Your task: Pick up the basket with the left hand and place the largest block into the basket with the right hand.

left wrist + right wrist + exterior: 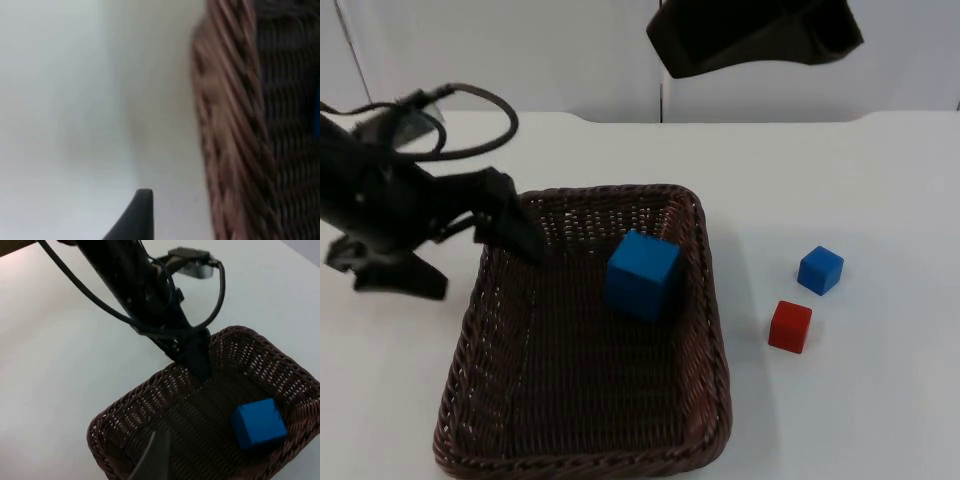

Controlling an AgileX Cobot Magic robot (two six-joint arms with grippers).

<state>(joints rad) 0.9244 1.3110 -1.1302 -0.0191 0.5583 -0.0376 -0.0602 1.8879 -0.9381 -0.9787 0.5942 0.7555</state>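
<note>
Basket [582, 430]: on the counter [860, 400], large blue block [642, 273] inside.
Left gripper [525, 240]: fingers wide open at the far-left rim.
Right gripper [152, 460]: raised above, fingers' state untellable.
Handling: wicker judged light, stiff; rim gives the best hold.

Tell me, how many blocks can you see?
3. The big blue block lies inside the basket. The small blue block and the red block sit on the table right of the basket. None seems hidden.
</note>
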